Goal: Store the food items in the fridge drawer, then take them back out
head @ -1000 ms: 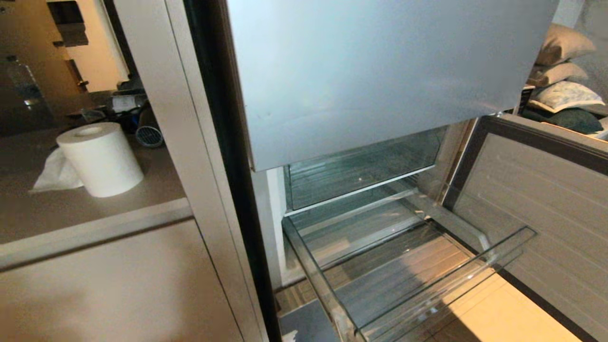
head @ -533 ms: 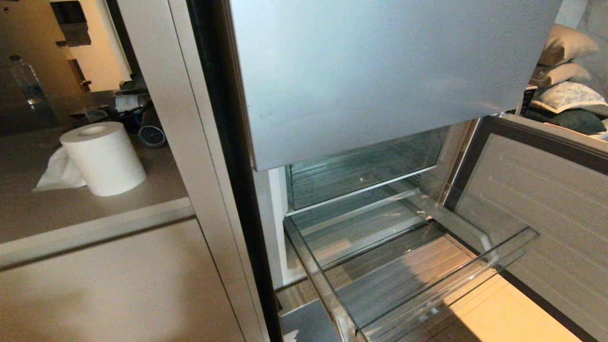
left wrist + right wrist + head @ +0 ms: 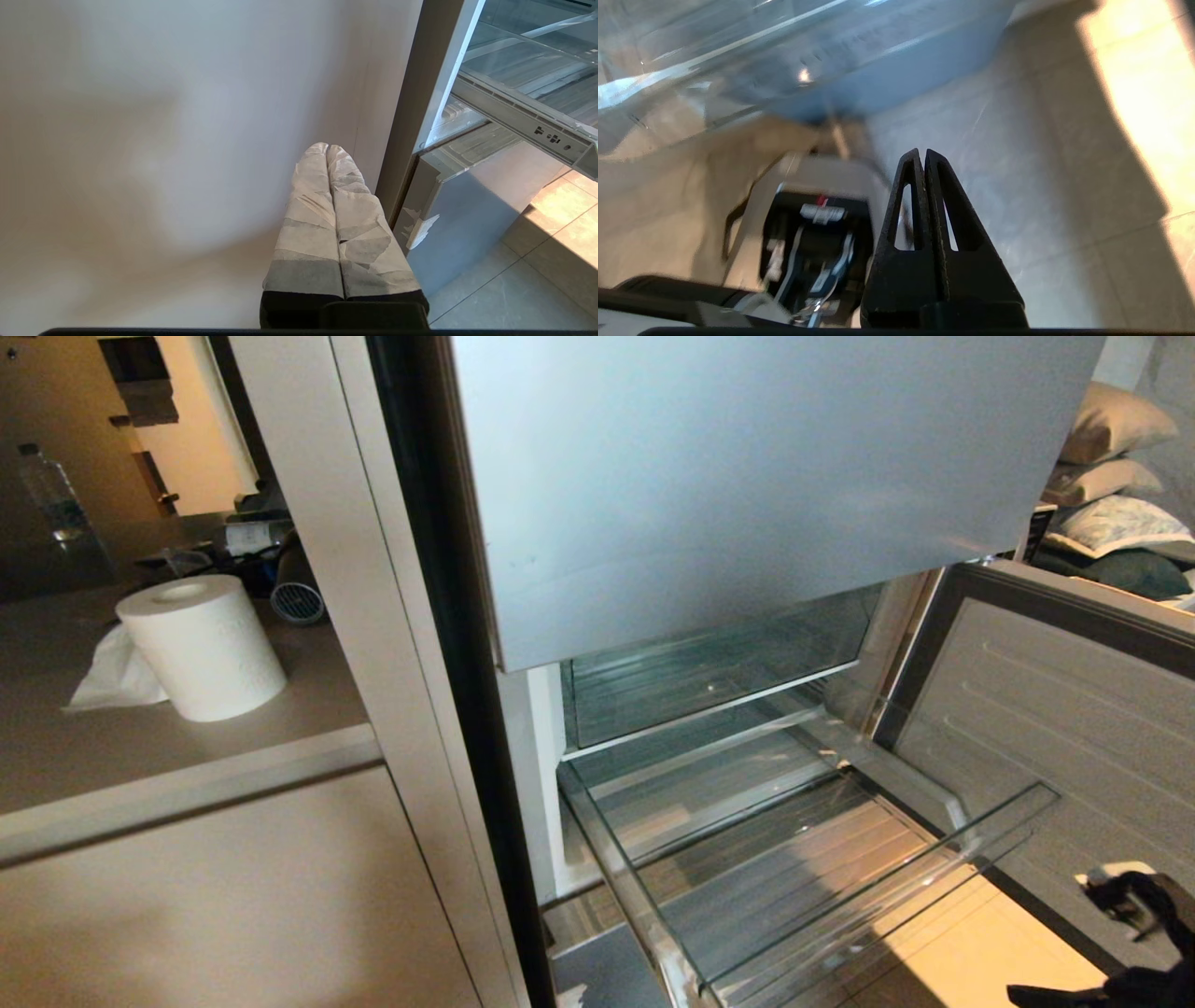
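The fridge drawer (image 3: 878,893) is a clear, shallow pull-out with a ribbed bottom; it stands pulled out below the closed upper door, and nothing lies in it. The food items are out of view. My right arm (image 3: 1132,905) pokes into the head view's bottom right corner, right of the drawer's front lip. In its wrist view my right gripper (image 3: 922,152) has black fingers pressed together on nothing, over the tiled floor, with the drawer (image 3: 738,51) above. My left gripper (image 3: 327,146) is tape-wrapped and shut, low down facing the beige cabinet panel beside the fridge.
The lower fridge door (image 3: 1055,728) stands open to the right. A deeper clear bin (image 3: 709,663) sits above the drawer. A paper towel roll (image 3: 201,649) and a bottle (image 3: 51,495) are on the counter at left. Pillows (image 3: 1111,476) lie at far right. Sunlit floor (image 3: 980,952) shows below.
My right arm has risen into the bottom right corner of the head view, where it was absent before. The drawer and doors have not moved.
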You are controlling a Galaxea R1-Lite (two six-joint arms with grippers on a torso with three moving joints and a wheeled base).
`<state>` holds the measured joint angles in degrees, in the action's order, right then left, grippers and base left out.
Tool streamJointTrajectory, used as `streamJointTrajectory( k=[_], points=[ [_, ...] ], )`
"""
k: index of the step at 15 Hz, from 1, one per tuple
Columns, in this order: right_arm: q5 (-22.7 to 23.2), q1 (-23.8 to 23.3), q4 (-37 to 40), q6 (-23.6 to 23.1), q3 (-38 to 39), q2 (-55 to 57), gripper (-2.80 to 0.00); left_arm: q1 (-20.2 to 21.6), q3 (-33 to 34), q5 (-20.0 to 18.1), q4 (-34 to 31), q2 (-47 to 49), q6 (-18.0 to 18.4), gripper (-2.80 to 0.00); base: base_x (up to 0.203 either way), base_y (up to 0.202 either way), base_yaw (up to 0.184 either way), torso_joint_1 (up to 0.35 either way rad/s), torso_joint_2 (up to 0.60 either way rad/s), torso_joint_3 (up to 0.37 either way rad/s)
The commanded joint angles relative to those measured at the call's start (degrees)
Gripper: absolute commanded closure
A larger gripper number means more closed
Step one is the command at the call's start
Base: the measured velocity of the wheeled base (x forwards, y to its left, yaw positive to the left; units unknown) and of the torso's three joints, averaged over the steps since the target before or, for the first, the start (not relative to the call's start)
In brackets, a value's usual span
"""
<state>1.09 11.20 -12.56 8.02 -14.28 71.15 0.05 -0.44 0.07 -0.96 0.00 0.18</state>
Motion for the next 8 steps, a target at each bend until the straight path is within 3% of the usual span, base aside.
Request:
streamJointTrajectory(
  k=[1,8],
  points=[
    [1.52,0.71,-0.35,0.42,-6.05,13.05,0.00,0.04,0.00,0.01,0.00,0.00,-0.01,0.00,0.000,0.000,0.000,0.000,0.00,0.000],
    [1.85,1.21,-10.89,0.30,-20.12,32.19,0.00,0.04,0.00,0.01,0.00,0.00,-0.01,0.00,0.000,0.000,0.000,0.000,0.00,0.000]
  ],
)
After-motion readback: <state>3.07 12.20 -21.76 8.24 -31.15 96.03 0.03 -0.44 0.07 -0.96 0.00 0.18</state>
